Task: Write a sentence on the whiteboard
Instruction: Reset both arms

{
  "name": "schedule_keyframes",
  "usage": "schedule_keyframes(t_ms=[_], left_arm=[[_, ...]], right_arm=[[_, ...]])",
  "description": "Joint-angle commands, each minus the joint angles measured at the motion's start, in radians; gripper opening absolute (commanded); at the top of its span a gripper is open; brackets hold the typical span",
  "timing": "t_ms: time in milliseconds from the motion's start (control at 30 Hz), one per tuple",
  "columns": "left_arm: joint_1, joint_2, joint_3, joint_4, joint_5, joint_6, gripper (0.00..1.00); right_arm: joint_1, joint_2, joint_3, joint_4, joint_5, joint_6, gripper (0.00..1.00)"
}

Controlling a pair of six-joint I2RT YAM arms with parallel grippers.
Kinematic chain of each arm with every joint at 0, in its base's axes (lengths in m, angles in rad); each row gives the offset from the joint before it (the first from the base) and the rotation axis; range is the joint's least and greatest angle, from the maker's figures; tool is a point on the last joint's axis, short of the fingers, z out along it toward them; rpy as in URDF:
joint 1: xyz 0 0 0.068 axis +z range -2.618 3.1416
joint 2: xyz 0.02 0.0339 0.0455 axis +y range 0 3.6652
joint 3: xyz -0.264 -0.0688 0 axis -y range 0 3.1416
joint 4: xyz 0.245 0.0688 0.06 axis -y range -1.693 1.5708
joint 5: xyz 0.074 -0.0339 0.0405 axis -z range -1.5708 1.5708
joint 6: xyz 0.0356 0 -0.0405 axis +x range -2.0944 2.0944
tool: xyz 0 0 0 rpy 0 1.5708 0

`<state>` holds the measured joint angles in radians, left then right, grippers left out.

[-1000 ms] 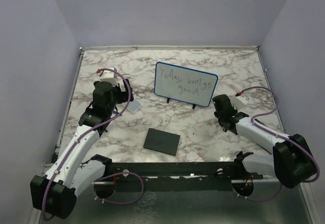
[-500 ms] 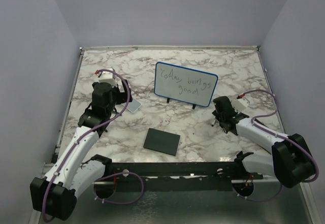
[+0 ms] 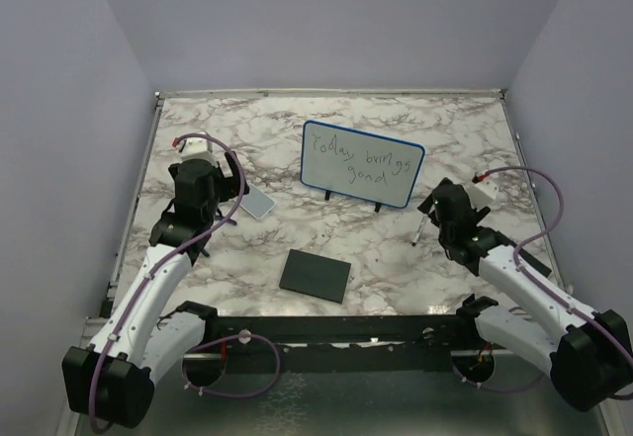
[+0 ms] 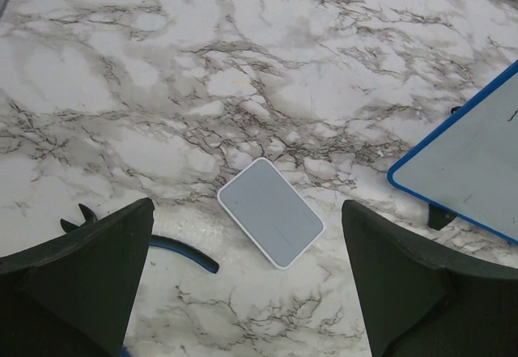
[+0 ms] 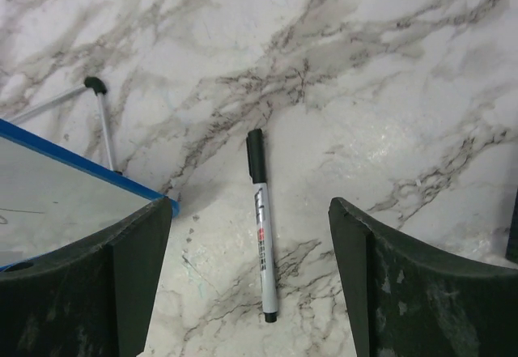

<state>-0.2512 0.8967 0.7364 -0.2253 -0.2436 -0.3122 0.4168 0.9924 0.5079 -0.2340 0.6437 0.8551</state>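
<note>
The whiteboard (image 3: pixel 362 163) stands upright at mid-table on two small black feet, blue-rimmed, with the sentence (image 3: pixel 358 159) in two dark handwritten lines. Its edge shows in the left wrist view (image 4: pixel 477 171) and the right wrist view (image 5: pixel 57 195). A white marker with a black cap (image 5: pixel 261 223) lies flat on the marble, right of the board's right foot (image 3: pixel 419 229). My right gripper (image 3: pixel 442 211) hovers over it, open (image 5: pixel 249 207), touching nothing. My left gripper (image 3: pixel 229 187) is open (image 4: pixel 247 207) above a small grey tile, holding nothing.
A small pale grey-edged tile (image 3: pixel 257 202) lies left of the board, also under the left fingers (image 4: pixel 271 211). A black square pad (image 3: pixel 316 275) sits near the front centre. A blue-black handle of a pliers-like tool lies by the left finger. Walls enclose the marble table (image 3: pixel 465 139).
My right gripper has opened and let go of the marker, which now lies on the table, and the arm has lifted back. My left arm has drawn slightly back to the left.
</note>
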Motion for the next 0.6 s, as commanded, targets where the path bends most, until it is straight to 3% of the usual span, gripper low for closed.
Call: schedule_keyframes(t_ms=[0, 233, 367, 567], left_arm=[[0.008, -0.026, 0.021, -0.011, -0.128, -0.024, 0.99], [0.009, -0.057, 0.142, -0.027, -0.279, 0.007, 0.99], [0.008, -0.084, 0.173, -0.013, -0.296, 0.076, 0.99], [0.009, -0.192, 0.065, 0.049, -0.279, 0.099, 0.99]], right_arm=[[-0.006, -0.094, 0.075, -0.012, 0.080, -0.207, 0.82], [-0.006, -0.258, 0.148, 0.137, -0.042, -0.573, 0.81], [-0.006, -0.334, 0.163, 0.208, -0.119, -0.733, 0.81], [-0.006, -0.467, 0.076, 0.316, -0.162, -0.774, 0.80]])
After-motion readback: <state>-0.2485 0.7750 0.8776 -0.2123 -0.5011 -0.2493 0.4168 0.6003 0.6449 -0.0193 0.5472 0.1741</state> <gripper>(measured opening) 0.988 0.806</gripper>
